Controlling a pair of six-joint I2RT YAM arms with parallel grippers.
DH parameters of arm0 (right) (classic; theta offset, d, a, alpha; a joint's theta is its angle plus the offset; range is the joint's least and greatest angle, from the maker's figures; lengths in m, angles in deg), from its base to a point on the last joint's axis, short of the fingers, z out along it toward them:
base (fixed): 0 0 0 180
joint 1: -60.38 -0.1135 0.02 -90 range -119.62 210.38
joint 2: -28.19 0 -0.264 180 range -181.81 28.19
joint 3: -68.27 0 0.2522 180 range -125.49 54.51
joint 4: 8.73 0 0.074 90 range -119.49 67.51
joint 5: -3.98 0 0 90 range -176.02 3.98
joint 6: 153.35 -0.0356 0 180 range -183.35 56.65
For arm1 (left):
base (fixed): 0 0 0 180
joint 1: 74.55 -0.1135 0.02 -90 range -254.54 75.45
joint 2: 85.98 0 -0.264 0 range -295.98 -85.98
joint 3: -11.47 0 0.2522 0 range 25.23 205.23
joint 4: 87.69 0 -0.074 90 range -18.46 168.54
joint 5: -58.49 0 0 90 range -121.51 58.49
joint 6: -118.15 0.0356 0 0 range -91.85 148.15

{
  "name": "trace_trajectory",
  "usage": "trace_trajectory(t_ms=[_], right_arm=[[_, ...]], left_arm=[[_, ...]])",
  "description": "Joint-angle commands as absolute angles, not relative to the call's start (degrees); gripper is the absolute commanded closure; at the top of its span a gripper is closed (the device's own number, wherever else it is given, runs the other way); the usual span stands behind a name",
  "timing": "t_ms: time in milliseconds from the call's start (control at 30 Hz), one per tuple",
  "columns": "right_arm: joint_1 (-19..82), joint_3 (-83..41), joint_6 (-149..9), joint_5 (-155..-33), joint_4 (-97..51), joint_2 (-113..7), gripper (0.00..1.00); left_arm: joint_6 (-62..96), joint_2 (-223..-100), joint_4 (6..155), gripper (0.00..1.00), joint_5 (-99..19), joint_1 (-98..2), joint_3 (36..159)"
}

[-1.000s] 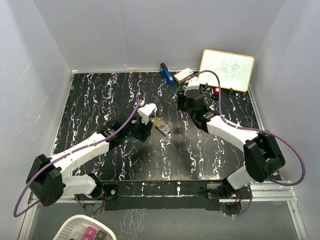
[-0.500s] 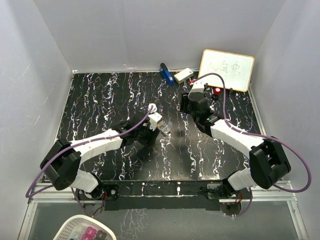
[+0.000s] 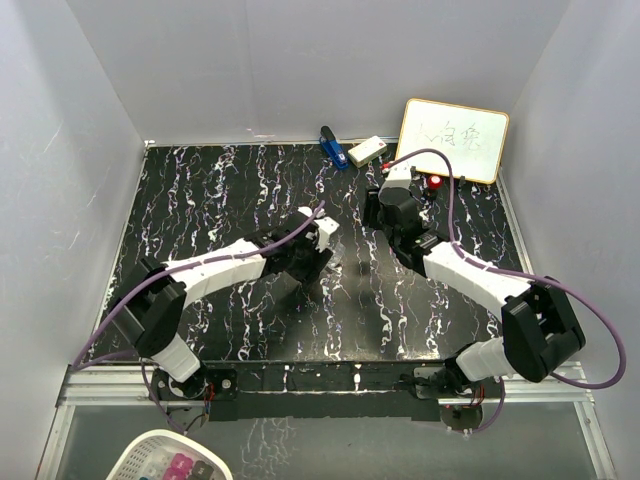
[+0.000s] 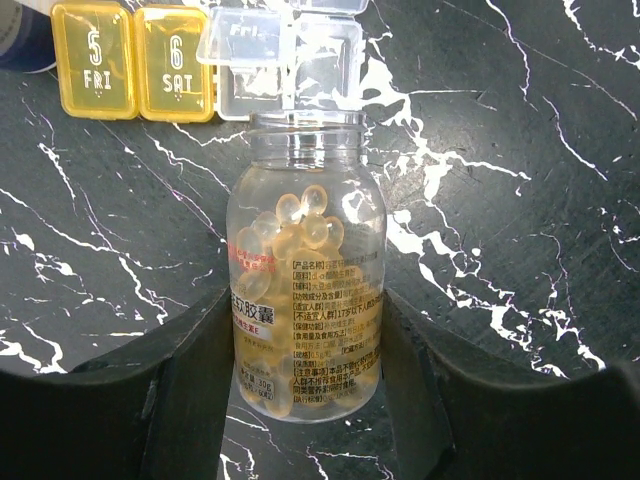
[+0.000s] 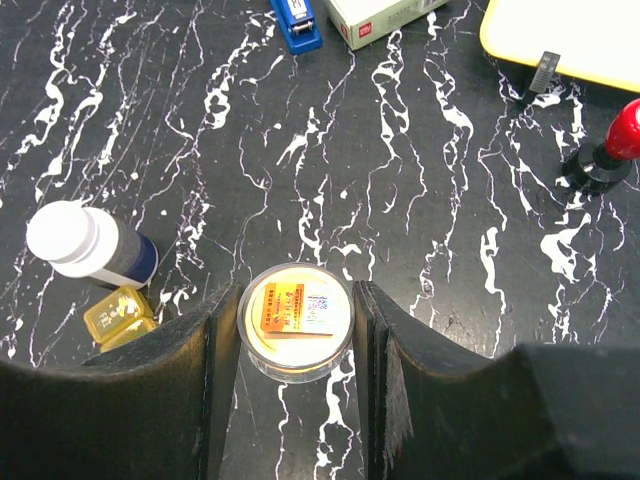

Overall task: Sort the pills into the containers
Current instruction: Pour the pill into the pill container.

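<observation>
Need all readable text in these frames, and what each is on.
"5 FRI": pill box, yellow lid.
"6 SAT": next yellow lid.
"Fri": open clear flap.
Clear bottle label: Chinese print, heading seems to end "软胶囊"; rest too small.
Round cap sticker: code and print, unreadable.
Whiteboard: handwriting, illegible.

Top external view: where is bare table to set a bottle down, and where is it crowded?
Bare: the table's back left, between the left wall and the blue object, and the near strip between the arms. Crowded: back right, around the white block, whiteboard and right gripper holding a round cap; mid-table, where the left gripper holds the clear bottle.
</observation>
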State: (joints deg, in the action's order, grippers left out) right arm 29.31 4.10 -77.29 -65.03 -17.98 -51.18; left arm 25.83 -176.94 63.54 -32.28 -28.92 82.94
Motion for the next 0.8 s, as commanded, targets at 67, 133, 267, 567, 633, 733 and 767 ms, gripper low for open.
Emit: trace_trajectory(t_ms=[67,133,267,567,633,733,767], right_arm=[[29.4,4.8,-77.9,-63.3,-15.6,-48.6,1.0],[29.4,4.9,-77.9,-63.4,-15.5,-48.5,1.0],[29.3,4.9,-77.9,-63.5,-15.4,-48.8,1.0],[29.3,5.2,-77.8,-63.3,-15.0,-48.5,1.0],[29.4,5.4,-77.7,-63.1,-15.0,-48.5,1.0],[29.4,5.5,-77.6,-62.9,-14.9,-48.4,1.0],[29.4,5.6,-77.6,-62.9,-14.9,-48.4,1.0]], left_arm=[[27.0,-178.4,56.8,1.0,-30.9,-28.5,88.1],[27.2,-178.5,56.7,1.0,-31.2,-28.5,88.7],[27.8,-180.3,54.3,1.0,-31.9,-28.4,91.0],[29.2,-182.8,51.2,1.0,-32.1,-28.3,95.0],[29.4,-183.2,51.3,1.0,-32.2,-28.3,95.2],[29.3,-184.1,51.1,1.0,-32.6,-28.3,96.0],[29.3,-184.4,50.9,1.0,-32.7,-28.3,96.2]])
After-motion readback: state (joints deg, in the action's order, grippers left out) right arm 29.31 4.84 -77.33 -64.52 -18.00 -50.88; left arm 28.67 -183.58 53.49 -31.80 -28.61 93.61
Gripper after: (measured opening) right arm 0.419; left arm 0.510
